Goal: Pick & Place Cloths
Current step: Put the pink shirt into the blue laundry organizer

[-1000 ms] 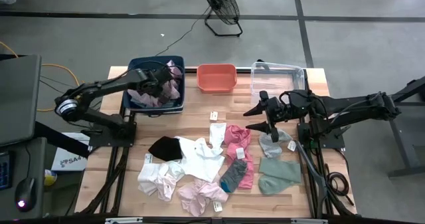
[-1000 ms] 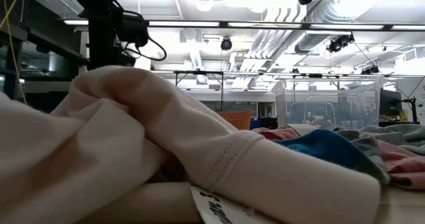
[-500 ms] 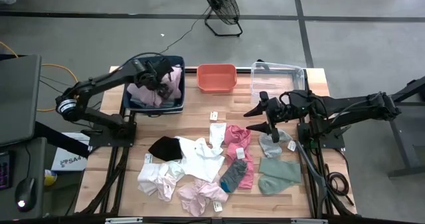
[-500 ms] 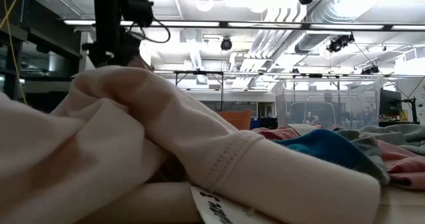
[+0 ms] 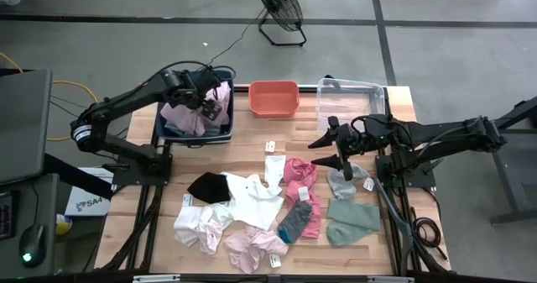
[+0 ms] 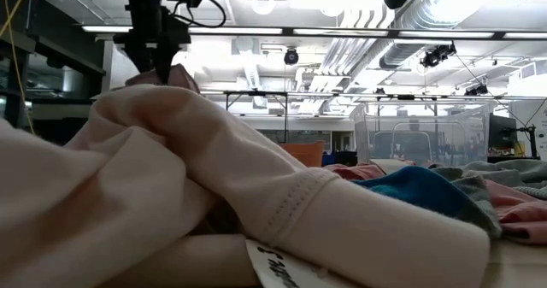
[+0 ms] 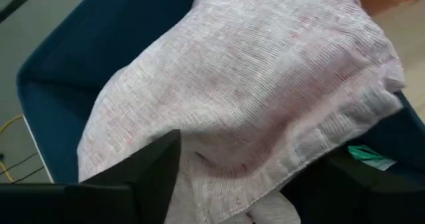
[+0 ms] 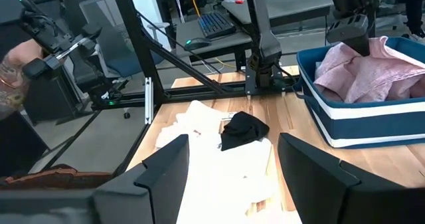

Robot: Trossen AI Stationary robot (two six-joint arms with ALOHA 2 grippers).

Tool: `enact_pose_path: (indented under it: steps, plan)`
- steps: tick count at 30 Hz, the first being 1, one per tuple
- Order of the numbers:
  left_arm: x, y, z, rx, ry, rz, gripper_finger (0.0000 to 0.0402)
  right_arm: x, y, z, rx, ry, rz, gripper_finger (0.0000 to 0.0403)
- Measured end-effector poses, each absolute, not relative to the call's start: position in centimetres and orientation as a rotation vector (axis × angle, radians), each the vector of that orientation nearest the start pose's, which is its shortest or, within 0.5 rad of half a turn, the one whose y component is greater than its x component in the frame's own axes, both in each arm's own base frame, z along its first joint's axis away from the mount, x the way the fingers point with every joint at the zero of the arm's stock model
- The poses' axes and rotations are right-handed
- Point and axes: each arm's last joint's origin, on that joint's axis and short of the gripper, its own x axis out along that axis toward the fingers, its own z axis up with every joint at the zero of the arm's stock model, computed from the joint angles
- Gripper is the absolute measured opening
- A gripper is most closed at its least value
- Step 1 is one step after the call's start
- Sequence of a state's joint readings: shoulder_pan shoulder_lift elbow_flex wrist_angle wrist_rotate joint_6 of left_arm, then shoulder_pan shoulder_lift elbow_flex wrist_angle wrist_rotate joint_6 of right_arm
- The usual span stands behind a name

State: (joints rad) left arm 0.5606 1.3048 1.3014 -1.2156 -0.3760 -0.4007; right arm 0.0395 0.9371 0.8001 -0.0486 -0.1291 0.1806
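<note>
A wooden table (image 5: 168,241) still carries most of the cloths (image 5: 268,203), a spread of white, pink, black, grey and sage pieces lying well below both claws. The blue bin (image 5: 172,133) already holds a pink garment (image 5: 180,117), directly under the left claw (image 5: 210,105), whose fingers stand apart and empty above it. The right claw (image 5: 336,151), fingers apart, hangs just beside a grey cloth (image 5: 340,182). Judging by this, one piece is placed and about eight or nine remain. The orange bin (image 5: 274,98) and clear bin (image 5: 351,94) look empty.
</note>
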Motion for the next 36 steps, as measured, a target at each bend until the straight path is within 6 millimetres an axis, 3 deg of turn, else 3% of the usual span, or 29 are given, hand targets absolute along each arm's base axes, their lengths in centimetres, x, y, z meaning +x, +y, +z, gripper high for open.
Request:
enact_pose_path:
  steps: [3, 11, 21, 29, 33, 36]
  plan:
    - [18.8, 13.0, 32.9, -0.43, 1.082, 1.052, 0.0204, 20.9, 1.2, 32.4, 0.188, 0.2, 0.151, 0.0222]
    - [18.8, 12.8, 32.7, -0.411, 1.134, 0.953, 0.0014, 20.9, 1.2, 32.4, 0.189, 0.2, 0.151, 0.0222]
    - [18.8, 12.8, 33.1, -0.403, 1.135, 0.932, 0.0053, 20.9, 1.2, 32.4, 0.19, 0.2, 0.151, 0.0222]
    - [18.7, 12.7, 37.0, -0.422, 1.011, 0.911, 0.0116, 20.9, 1.2, 32.4, 0.19, 0.201, 0.151, 0.0222]
    - [18.6, 12.6, 37.9, -0.428, 0.978, 0.925, 0.012, 20.9, 1.2, 32.4, 0.19, 0.201, 0.15, 0.0222]
    - [18.6, 12.7, 37.2, -0.41, 1.001, 0.955, 0.0103, 20.9, 1.2, 32.4, 0.19, 0.201, 0.151, 0.0222]
